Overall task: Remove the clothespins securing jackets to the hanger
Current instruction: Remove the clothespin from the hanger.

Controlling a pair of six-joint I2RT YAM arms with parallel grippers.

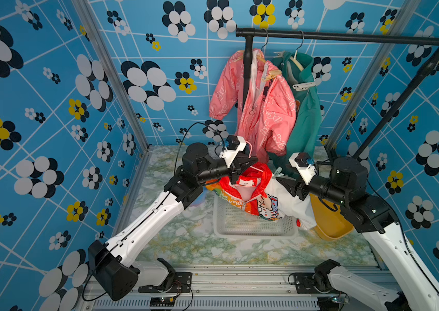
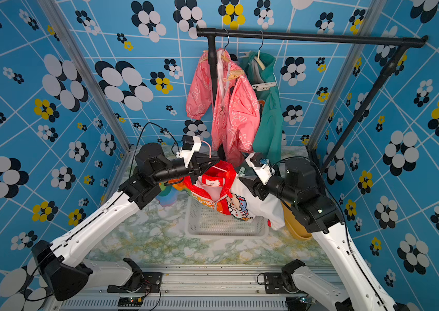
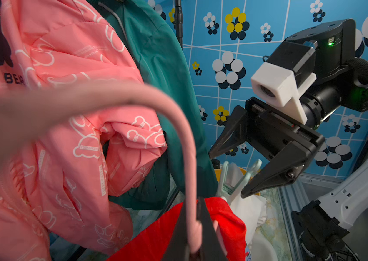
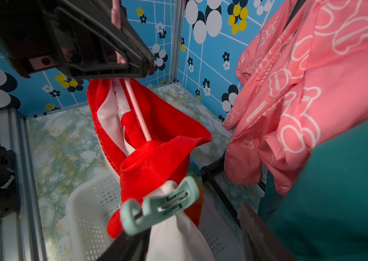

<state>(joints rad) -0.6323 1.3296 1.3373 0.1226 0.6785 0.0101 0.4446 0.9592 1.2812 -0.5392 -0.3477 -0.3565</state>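
Jacket [image 1: 283, 200] above basket [image 1: 253, 234]; bucket [image 1: 330, 227] right of basket.

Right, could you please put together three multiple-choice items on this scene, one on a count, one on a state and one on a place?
1. How many jackets hang on the black rail?
A) one
B) two
C) three

2. The left end effector is:
A) shut on the pink hanger
B) wide open and empty
C) shut on the black rail

3. The green clothespin is clipped to:
A) the black rail
B) the left end effector
C) the white jacket

Answers:
1 B: only the pink jacket and the green jacket hang there.
2 A: its jaws are closed on the hanger's neck in the left wrist view.
3 C: the right wrist view shows it pinching white cloth beside the red collar.
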